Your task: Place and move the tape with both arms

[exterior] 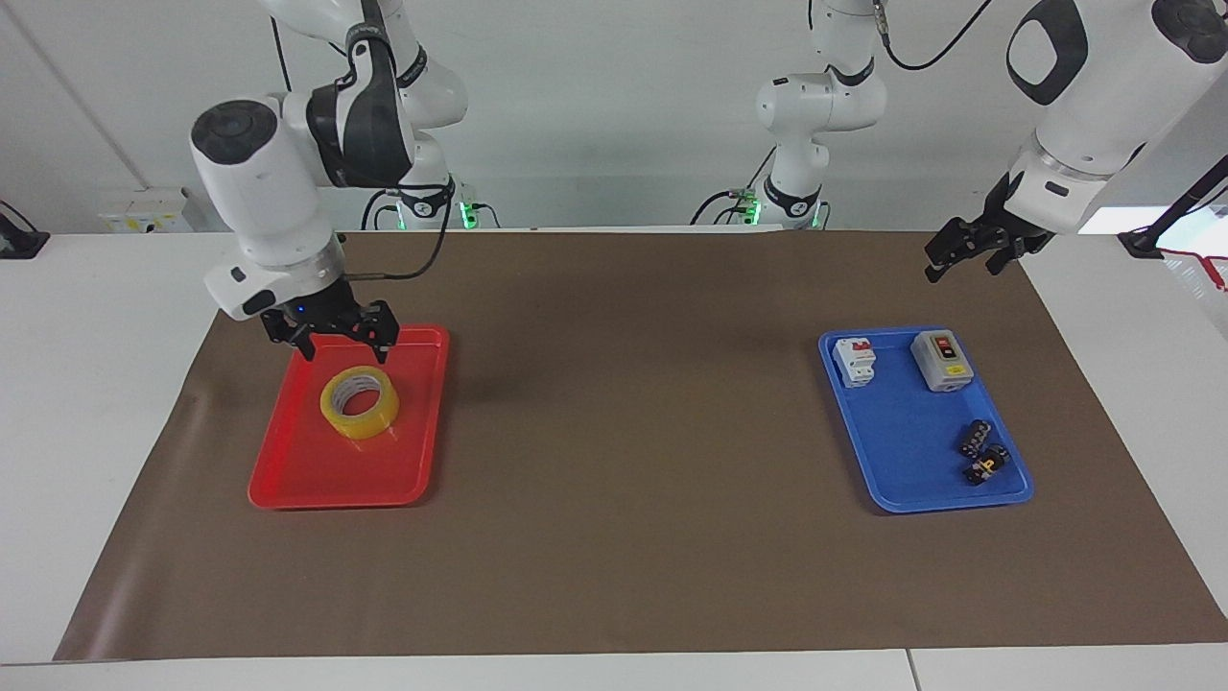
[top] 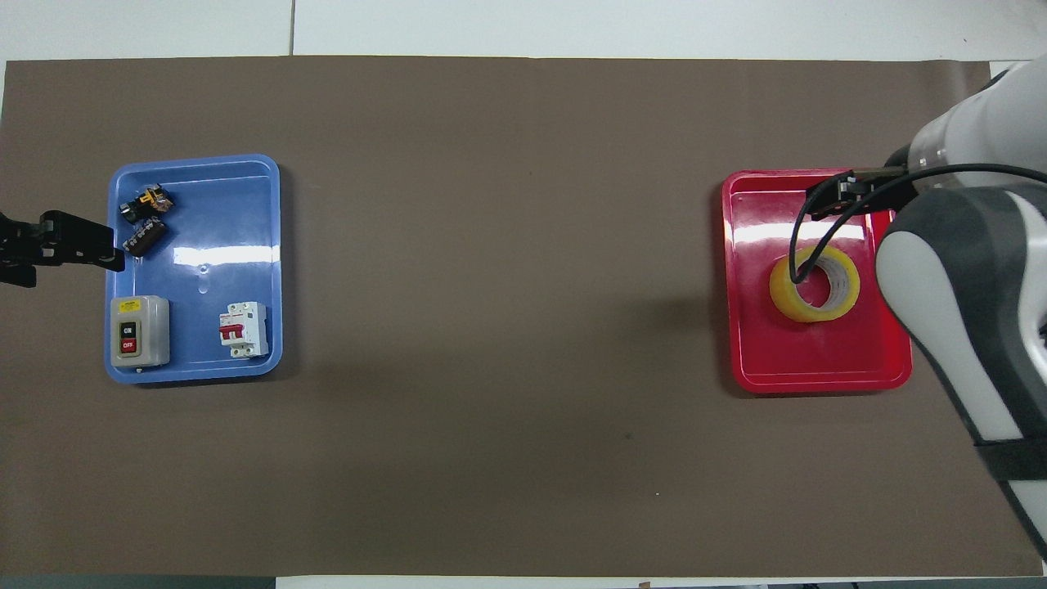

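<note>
The tape (exterior: 369, 422), a yellow roll with a pale core, lies flat in the red tray (exterior: 336, 499) at the right arm's end of the table; it also shows in the overhead view (top: 785, 294). My right gripper (exterior: 345, 347) hangs open and empty above the tray's part away from the robot, clear of the roll. In the overhead view my right gripper (top: 851, 196) is partly hidden by its own arm. My left gripper (exterior: 959, 267) waits open and empty in the air high over the blue tray (exterior: 902, 480), and it also shows in the overhead view (top: 74, 258).
The blue tray (top: 204, 229) holds a grey on/off switch box (top: 139, 330), a white circuit breaker (top: 244, 329) and two small black connector pieces (top: 146, 237). A brown mat (top: 507, 327) covers the table between the trays.
</note>
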